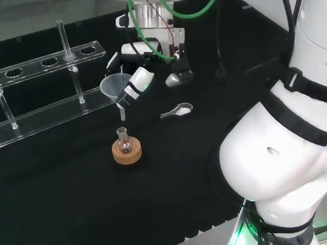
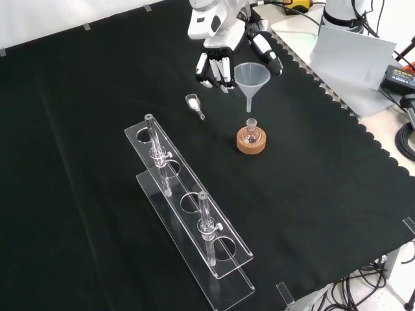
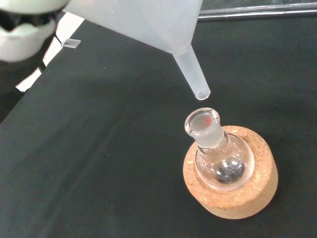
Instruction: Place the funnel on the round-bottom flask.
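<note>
Bench (image 2: pixel 78 129) under black cloth, carrying a clear tube rack (image 2: pixel 188 217) at front-view left. Hand (image 2: pixel 224 55) curled round funnel (image 2: pixel 251 78), stem hanging just above, apart from, the neck of round-bottom flask (image 2: pixel 251 133). Flask seated upright in cork ring (image 2: pixel 251 144). Small scoop (image 2: pixel 194 103) lying left of the flask.

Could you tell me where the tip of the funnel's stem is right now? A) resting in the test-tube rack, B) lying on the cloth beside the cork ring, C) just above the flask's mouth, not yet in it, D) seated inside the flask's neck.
C: the hand holds the funnel with its stem tip hanging clear above the open mouth of the round-bottom flask on its cork ring.
</note>
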{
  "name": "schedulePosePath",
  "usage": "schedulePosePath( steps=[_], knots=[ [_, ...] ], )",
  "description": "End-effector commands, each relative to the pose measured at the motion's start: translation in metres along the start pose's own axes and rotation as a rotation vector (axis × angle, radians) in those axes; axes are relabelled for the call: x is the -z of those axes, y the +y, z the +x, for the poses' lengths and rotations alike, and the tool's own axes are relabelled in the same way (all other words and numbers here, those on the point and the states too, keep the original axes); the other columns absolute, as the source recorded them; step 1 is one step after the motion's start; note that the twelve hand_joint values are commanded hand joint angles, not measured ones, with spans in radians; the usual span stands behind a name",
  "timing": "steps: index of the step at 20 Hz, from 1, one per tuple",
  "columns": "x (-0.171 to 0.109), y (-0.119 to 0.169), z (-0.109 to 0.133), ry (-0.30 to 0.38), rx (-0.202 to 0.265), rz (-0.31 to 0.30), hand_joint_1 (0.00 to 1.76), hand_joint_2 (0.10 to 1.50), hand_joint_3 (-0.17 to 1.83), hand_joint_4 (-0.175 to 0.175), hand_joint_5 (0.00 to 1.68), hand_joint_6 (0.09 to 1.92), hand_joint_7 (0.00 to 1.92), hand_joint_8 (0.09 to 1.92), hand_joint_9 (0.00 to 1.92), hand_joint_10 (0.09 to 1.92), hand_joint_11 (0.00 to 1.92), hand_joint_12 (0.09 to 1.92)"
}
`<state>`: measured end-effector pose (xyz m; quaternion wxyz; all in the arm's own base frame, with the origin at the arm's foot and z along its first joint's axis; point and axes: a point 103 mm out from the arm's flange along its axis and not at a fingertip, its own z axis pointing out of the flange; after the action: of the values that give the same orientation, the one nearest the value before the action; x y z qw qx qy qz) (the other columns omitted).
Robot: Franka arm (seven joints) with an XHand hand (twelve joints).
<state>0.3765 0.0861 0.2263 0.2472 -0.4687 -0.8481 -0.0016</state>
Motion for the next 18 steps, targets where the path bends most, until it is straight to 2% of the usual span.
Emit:
schedulePosePath(
  steps=[1,6,18],
  knots=[
    [-0.001,0.003,0.008,0.006,0.017,-0.001,0.93,0.5,0.65,0.158,1.14,0.51,1.4,0.28,1.14,0.26,0.12,1.53],
    [-0.004,0.001,0.013,0.017,0.023,0.001,0.93,0.5,0.65,0.158,1.15,0.51,1.4,0.28,1.14,0.25,0.12,1.53],
    [-0.018,0.005,0.004,0.042,0.01,0.007,0.93,0.5,0.65,0.157,1.15,0.5,1.41,0.27,1.14,0.25,0.12,1.53]
  ],
)
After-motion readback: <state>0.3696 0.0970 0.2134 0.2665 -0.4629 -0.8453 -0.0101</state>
